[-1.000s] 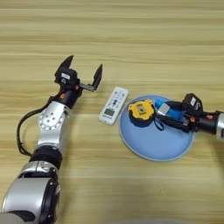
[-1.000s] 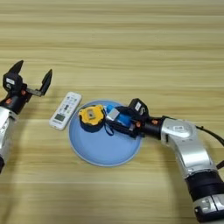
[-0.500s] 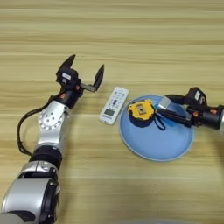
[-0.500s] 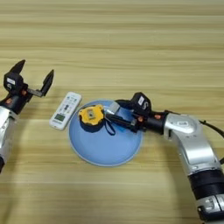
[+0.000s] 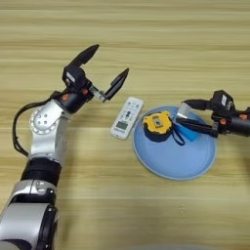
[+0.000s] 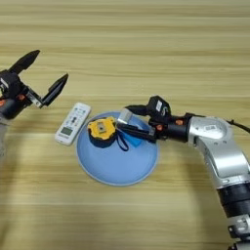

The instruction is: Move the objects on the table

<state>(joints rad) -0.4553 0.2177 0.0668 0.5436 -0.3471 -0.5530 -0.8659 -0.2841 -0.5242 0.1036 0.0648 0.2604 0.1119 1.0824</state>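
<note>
On the light blue plate (image 5: 177,160) rest a yellow-and-black tape measure (image 5: 157,123) and, to its right, a small blue block (image 5: 191,133). My right gripper (image 5: 181,113) reaches in from the right and is partly shut. Its two black fingers (image 6: 139,133) hold a small silver-grey block above the blue one. A slim white remote (image 5: 127,117) lies on the table (image 5: 146,29) just left of the plate. My left gripper (image 5: 111,59) hovers open above and left of the remote, with nothing between its fingers.
The plate sits at centre right. My left arm (image 5: 46,127) runs down the left side of the picture and my right arm (image 6: 219,151) down the right side. Bare wood stretches across the far half and the near edge.
My right gripper has risen a little, lifting the silver-grey block. The left arm has also risen.
</note>
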